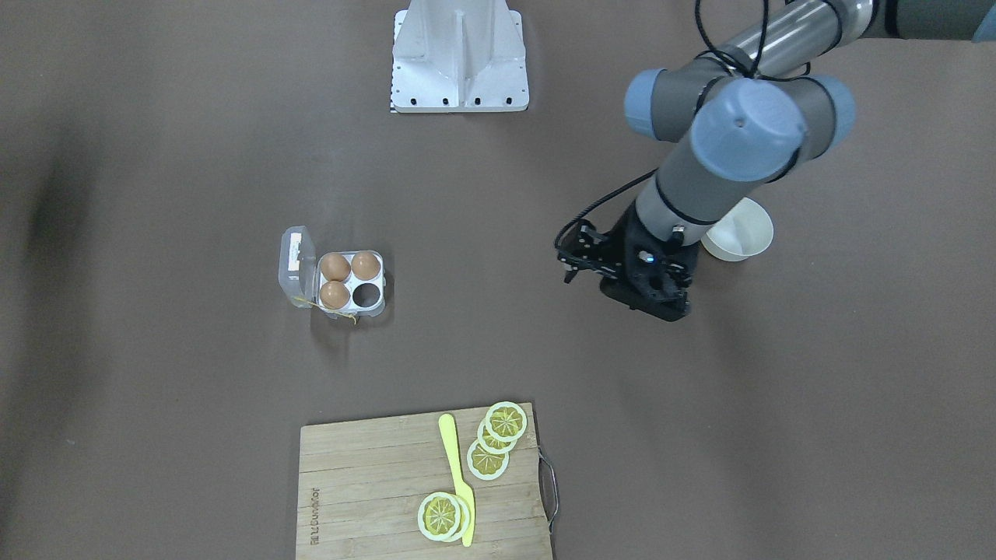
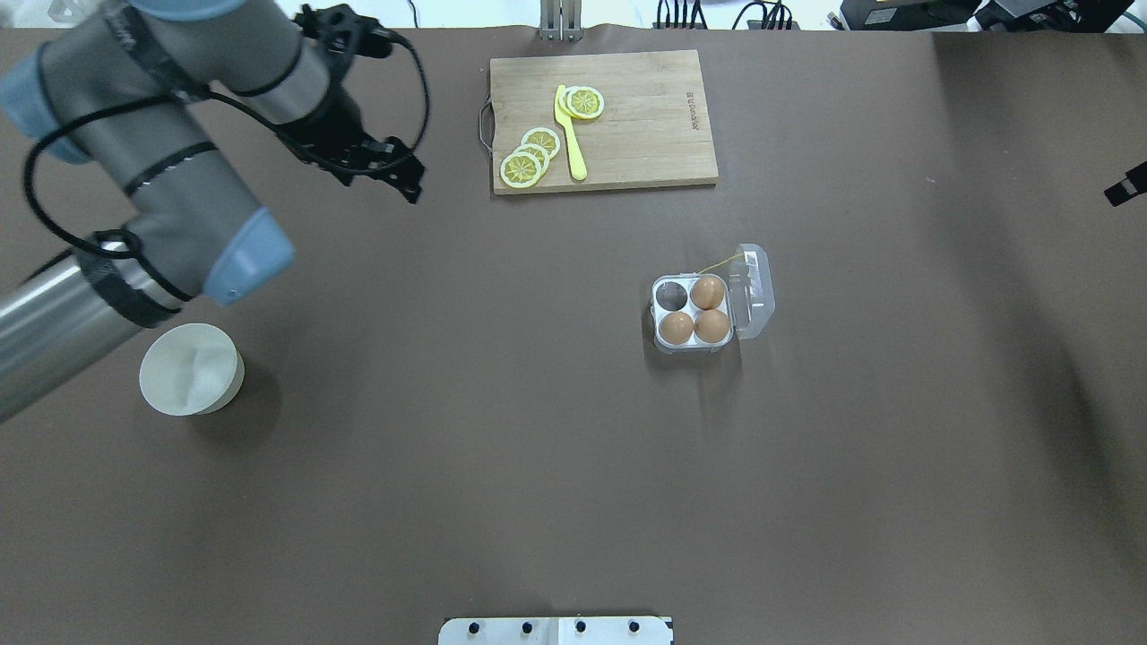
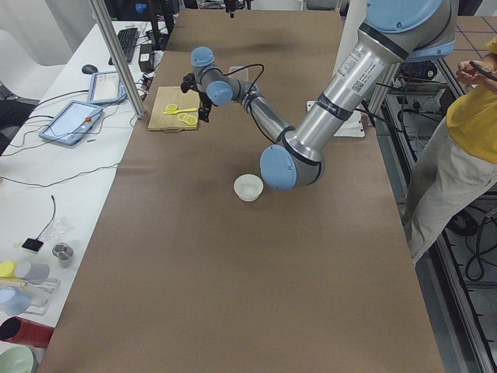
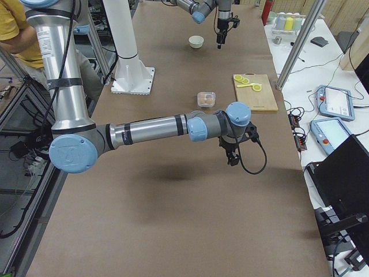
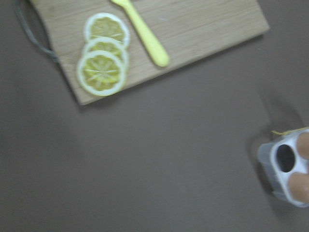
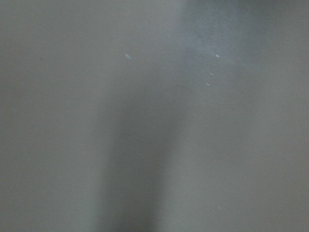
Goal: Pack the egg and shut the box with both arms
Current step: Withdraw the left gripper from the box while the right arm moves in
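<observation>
The clear egg box (image 2: 694, 348) stands right of the table's middle, and its lid (image 2: 754, 287) lies open to the right. Three alike brown eggs (image 2: 707, 291) fill three cells, and I cannot tell them apart. The far-left cell (image 2: 671, 294) is empty. The box also shows in the front view (image 1: 381, 299) and at the right edge of the left wrist view (image 5: 277, 179). My left gripper (image 2: 408, 184) hangs above the table far left of the box, near the board, and its jaws are unclear. My right gripper (image 4: 233, 158) hovers over bare table beyond the box. Only a sliver of it (image 2: 1127, 188) shows in the overhead view.
A round white bowl (image 2: 190, 369) stands at the left under my left arm and looks empty. A wooden cutting board (image 2: 645, 134) with lemon slices (image 2: 529, 159) and a yellow knife (image 2: 570, 134) lies at the far edge. The white stand (image 1: 459, 58) is at the robot's side.
</observation>
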`<state>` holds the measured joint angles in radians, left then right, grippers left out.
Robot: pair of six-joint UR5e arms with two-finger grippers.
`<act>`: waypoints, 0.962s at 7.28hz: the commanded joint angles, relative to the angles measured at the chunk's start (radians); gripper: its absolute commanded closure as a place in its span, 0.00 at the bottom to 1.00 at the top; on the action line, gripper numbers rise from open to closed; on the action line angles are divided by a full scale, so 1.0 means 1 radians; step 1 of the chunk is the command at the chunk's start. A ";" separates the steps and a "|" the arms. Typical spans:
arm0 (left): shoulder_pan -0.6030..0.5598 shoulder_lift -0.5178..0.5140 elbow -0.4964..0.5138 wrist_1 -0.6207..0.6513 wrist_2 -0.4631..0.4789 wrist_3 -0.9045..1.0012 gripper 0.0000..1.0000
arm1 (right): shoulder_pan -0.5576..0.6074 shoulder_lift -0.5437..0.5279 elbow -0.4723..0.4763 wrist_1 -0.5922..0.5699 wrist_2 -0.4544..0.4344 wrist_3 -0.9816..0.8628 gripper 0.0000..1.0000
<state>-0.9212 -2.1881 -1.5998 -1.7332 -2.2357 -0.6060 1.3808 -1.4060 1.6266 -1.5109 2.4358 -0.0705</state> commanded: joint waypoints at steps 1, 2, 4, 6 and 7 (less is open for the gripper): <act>-0.141 0.190 -0.055 -0.002 -0.007 0.103 0.03 | -0.095 0.076 0.003 0.005 0.016 0.084 0.14; -0.201 0.252 -0.055 -0.006 -0.007 0.186 0.03 | -0.151 0.123 0.003 0.006 0.016 0.165 0.23; -0.305 0.352 -0.060 -0.011 -0.010 0.290 0.03 | -0.212 0.163 0.010 0.006 0.017 0.212 0.37; -0.405 0.478 -0.058 -0.116 -0.094 0.359 0.03 | -0.252 0.191 0.001 0.001 0.029 0.215 0.41; -0.463 0.551 -0.055 -0.202 -0.142 0.374 0.03 | -0.264 0.193 -0.001 -0.003 0.052 0.225 0.44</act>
<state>-1.3152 -1.7249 -1.6577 -1.8433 -2.3194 -0.2605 1.1352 -1.2212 1.6292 -1.5092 2.4665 0.1454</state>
